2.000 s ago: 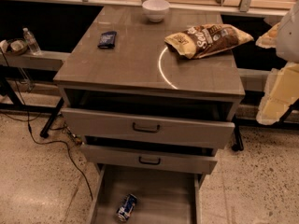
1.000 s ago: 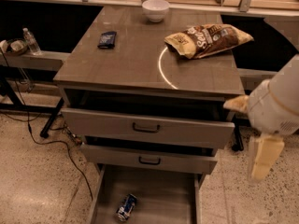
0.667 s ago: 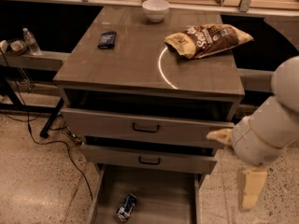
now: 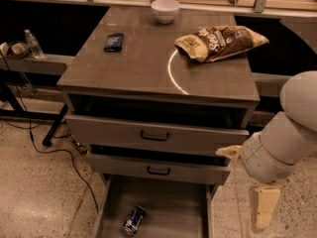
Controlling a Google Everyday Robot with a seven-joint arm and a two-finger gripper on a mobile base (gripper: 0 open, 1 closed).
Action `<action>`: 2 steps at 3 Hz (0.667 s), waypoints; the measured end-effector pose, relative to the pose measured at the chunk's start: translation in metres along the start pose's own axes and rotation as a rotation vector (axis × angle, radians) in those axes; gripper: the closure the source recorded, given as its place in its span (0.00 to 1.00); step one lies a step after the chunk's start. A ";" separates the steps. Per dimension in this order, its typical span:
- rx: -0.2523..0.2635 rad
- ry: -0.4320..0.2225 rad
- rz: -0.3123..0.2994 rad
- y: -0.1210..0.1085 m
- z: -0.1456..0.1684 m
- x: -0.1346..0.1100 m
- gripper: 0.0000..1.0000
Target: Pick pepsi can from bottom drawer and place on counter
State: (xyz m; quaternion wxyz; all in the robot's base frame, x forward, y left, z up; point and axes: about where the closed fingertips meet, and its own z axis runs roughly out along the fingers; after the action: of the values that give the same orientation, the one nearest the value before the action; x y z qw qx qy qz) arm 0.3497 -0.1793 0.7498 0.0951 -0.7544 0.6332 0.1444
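overall: dim, warm indoor light with a brownish cast
source: from above; the floor is the brightest broad surface
highlights: bowl and the counter's white arc stand out brightest; mild sheen on the chip bag
shadows: near-black gaps above both upper drawers; bottom drawer shaded, pepsi can dull with faint glints
gripper: lower right, beside the bottom drawer, pale cream, evenly lit
arm: shell bright on top, darker underneath
floor: even mid-tone, no hard shadows
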 end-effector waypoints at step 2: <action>0.118 -0.115 -0.300 -0.073 0.139 -0.047 0.00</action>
State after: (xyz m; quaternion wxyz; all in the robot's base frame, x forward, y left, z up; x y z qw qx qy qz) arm 0.4001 -0.0774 0.6320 0.1958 -0.8241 0.5142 0.1344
